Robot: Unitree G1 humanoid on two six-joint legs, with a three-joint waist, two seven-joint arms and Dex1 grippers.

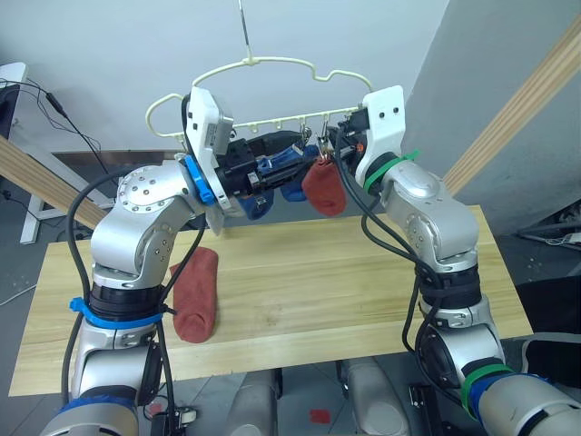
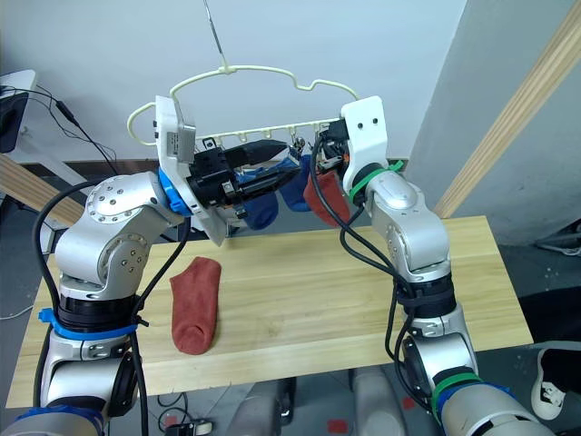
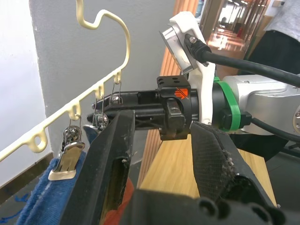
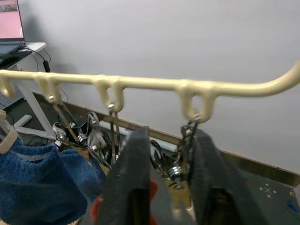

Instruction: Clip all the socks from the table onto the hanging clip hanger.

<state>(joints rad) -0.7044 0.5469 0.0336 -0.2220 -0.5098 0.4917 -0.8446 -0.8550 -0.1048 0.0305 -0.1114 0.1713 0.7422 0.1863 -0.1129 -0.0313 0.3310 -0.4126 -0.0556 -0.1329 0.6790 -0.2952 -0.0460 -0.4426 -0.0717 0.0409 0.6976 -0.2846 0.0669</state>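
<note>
The pale-yellow clip hanger [image 1: 272, 62] hangs above the far side of the table [image 1: 345, 291]. Two blue socks [image 2: 263, 204] hang from its clips. Beside them a rust-red sock [image 1: 324, 188] hangs just under my right gripper [image 4: 171, 140], whose fingers close around a metal clip [image 4: 180, 173] on the hanger's bar. My left gripper [image 2: 286, 162] is open, pointing at that clip from the left with nothing between its fingers. A second rust-red sock [image 1: 195, 292] lies flat on the table's left part.
Slanted wooden frame poles rise at the right [image 1: 517, 109] and the left [image 1: 36, 177]. Cables and a white desk leg [image 1: 32, 209] stand beyond the table's left end. A person [image 3: 281, 42] stands in the background of the left wrist view.
</note>
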